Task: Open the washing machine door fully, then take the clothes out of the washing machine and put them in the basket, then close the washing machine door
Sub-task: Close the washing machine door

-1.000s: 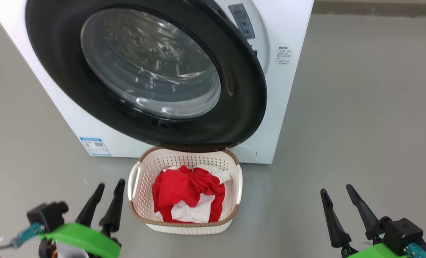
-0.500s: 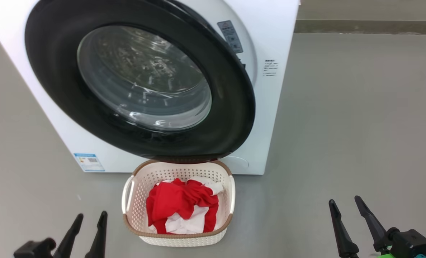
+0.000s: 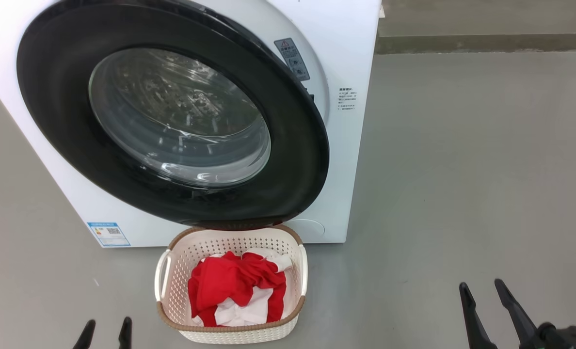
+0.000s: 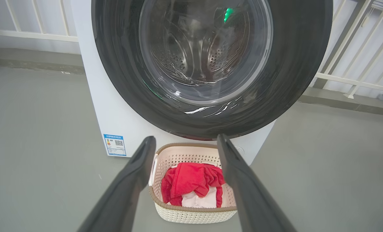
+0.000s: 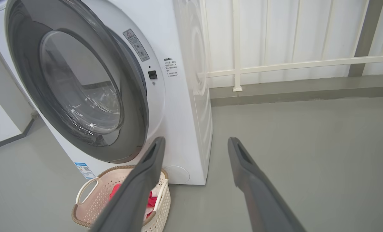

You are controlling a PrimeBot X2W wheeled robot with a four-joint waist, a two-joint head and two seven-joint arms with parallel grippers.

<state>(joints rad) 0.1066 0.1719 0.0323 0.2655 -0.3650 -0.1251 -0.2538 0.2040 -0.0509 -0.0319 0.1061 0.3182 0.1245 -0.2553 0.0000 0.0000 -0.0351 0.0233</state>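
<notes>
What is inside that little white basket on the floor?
A crumpled pile of red and white clothes lies in the basket. Its bottom and anything beneath the pile are covered, so I cannot tell.

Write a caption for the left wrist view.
Open left gripper frames the cream-white perforated plastic basket holding bright red-and-white clothes, on grey floor below the white washing machine's round glossy black door.
</notes>
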